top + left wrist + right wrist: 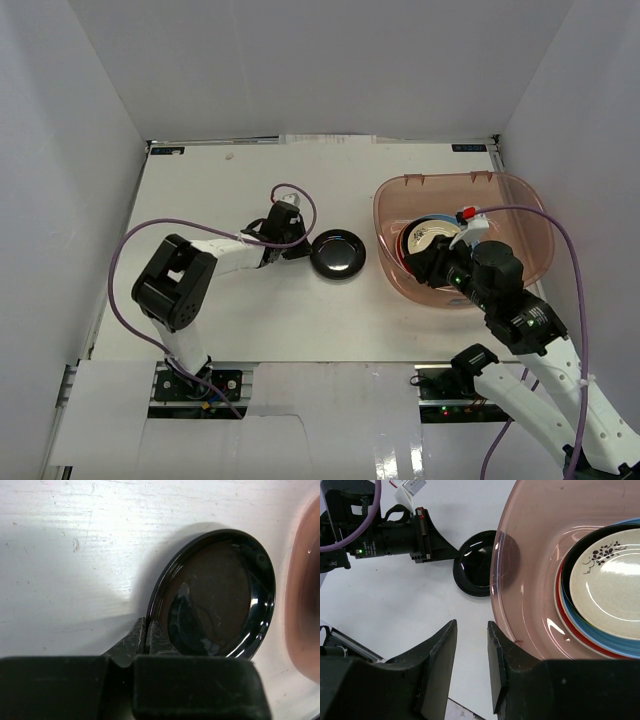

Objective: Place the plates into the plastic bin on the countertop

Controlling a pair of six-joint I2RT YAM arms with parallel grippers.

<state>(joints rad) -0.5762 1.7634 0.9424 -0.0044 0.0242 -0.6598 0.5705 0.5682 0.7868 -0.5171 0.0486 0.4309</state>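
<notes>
On white countertop (pixel 220 190), L end effector (pixel 146 632) pinches glossy black plate (pixel 220 595) at rim; R end effector (pixel 471 665) released above translucent bin (pixel 530 555).

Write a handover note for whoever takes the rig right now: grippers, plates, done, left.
Left gripper: shut on the rim of the black plate, which sits just left of the plastic bin over the countertop. Cannot tell if the plate is lifted.
Right gripper: open, empty, above the bin's rim.
Done: a stack of plates lies in the bin, cream plate on top, blue and red rims showing under it.
Left: the black plate, the only one seen outside the bin, goes in.
</notes>
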